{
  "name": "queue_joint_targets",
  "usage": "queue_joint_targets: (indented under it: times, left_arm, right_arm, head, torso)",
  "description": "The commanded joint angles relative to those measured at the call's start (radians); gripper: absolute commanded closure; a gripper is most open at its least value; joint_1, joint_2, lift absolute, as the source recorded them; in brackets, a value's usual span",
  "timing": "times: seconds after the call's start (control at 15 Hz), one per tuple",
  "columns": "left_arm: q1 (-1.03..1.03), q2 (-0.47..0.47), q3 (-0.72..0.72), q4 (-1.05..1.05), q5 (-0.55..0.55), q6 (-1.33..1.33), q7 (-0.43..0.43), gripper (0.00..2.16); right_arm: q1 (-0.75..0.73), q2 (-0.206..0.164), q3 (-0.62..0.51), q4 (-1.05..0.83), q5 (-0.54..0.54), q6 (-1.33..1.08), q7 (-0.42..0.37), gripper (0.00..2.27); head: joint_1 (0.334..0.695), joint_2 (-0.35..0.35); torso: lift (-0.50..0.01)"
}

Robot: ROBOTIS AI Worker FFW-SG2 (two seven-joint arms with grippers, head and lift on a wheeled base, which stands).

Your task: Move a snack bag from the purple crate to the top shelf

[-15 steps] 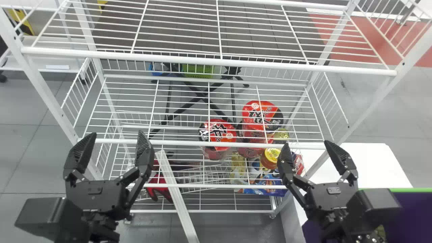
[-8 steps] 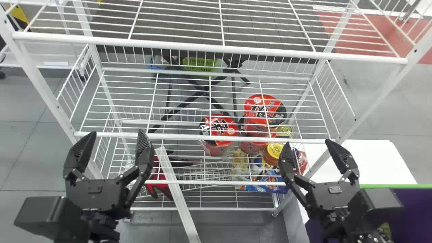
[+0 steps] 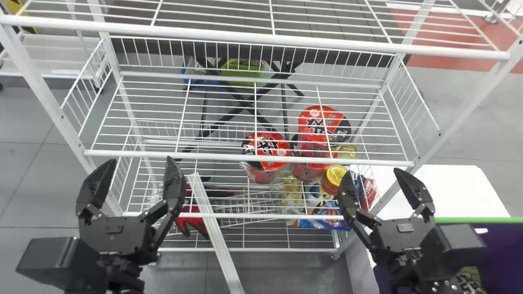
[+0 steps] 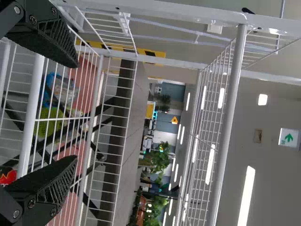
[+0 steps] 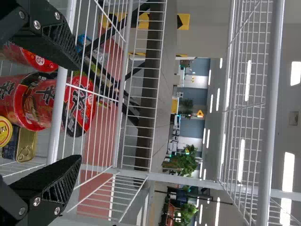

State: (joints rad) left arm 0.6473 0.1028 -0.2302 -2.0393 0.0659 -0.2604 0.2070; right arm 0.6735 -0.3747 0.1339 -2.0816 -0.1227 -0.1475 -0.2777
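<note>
Here, the left pincer (image 3: 141, 160) and right pincer (image 3: 372, 171) — both released, fingers spread and empty — before the white rack with its top shelf (image 3: 261, 37); red tubs (image 3: 269, 151) behind its wires; a snack bag (image 3: 470, 275), partly hidden, in the purple crate (image 3: 500, 257) at right
</note>
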Motion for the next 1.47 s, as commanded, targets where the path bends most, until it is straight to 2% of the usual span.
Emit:
queue_joint_targets:
  times: [0.0,1.4]
  left_arm:
    - [0.0,0.0,0.0,0.001,0.0,-0.001,0.0,0.14]
    - [0.0,-0.005,0.008,0.013,0.0,-0.001,0.0,0.14]
  right_arm:
    - [0.0,0.0,0.001,-0.002,0.002,0.009,0.0,0.17]
    - [0.011,0.005,-0.005,0.003,0.002,-0.043,-0.014,0.17]
  head:
    - [0.695,-0.11]
    - [0.695,-0.108]
  torso:
    - [-0.362]
    - [-0.446]
